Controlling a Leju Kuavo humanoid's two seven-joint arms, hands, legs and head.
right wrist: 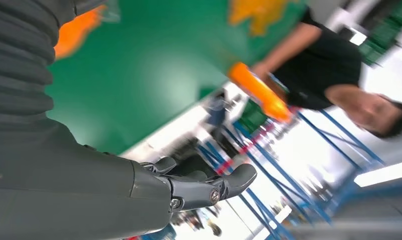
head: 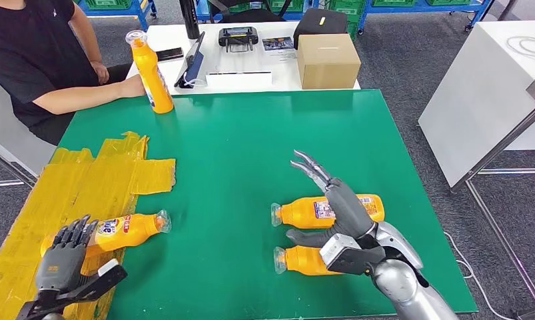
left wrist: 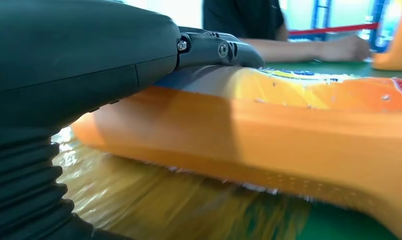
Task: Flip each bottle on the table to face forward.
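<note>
So the left hand [head: 68, 248] is laying its fingers over the left bottle [head: 128, 229], label up; the right hand [head: 341, 210] is hovering, fingers apart, above two more; next probably needs a firm roll.

Three orange bottles [head: 328, 211] flat, one upright [head: 151, 73]

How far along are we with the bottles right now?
Possibly done: one bottle stands upright at the far edge, beside a person's hand. In hand: the left hand rests on a lying bottle on the yellow tape. Left: two lying bottles, the farther one and the nearer one, beneath the raised, empty right hand.
</note>
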